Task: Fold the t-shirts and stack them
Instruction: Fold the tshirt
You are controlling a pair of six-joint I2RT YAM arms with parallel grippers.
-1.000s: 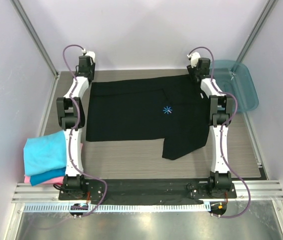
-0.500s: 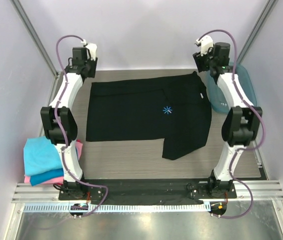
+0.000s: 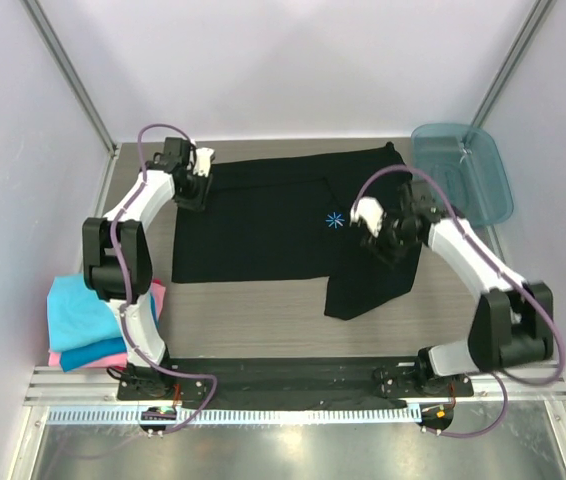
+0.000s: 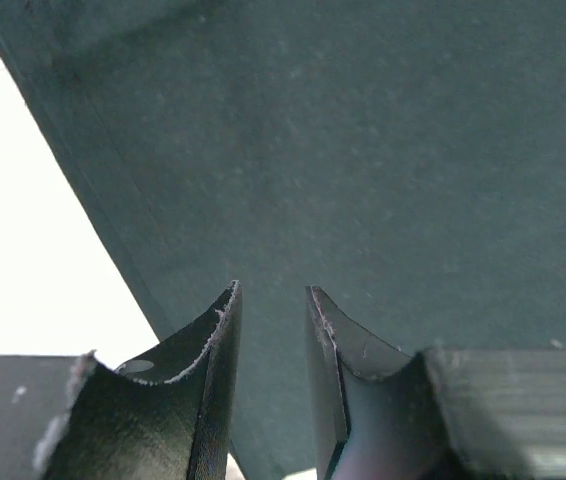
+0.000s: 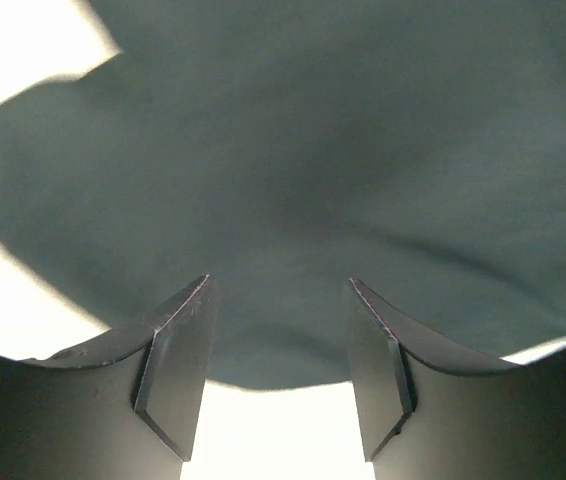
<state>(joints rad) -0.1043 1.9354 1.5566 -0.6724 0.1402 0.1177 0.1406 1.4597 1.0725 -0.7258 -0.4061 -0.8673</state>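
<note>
The large black t-shirt point(image 3: 253, 225) lies spread flat mid-table, its light-blue starburst mark point(image 3: 335, 220) showing. A flap hangs toward the near edge at the right. My left gripper point(image 3: 195, 190) is low over the shirt's far left corner, its jaws a narrow gap apart over black cloth point(image 4: 363, 150) with nothing between them point(image 4: 273, 295). My right gripper point(image 3: 379, 243) is over the shirt's right part, just right of the starburst. Its jaws stand part open above the cloth's edge point(image 5: 278, 285). Folded turquoise point(image 3: 88, 305), blue point(image 3: 93, 352) and pink point(image 3: 159, 296) tees are stacked at the near left.
A translucent teal plastic tray point(image 3: 468, 170) sits at the far right corner. Side walls stand close on both sides. The arm bases and a metal rail point(image 3: 293, 385) run along the near edge.
Both arms moved in from the far edge of the table. The left gripper moved over the shirt's far left corner. The right gripper swung in over the shirt's right part.
</note>
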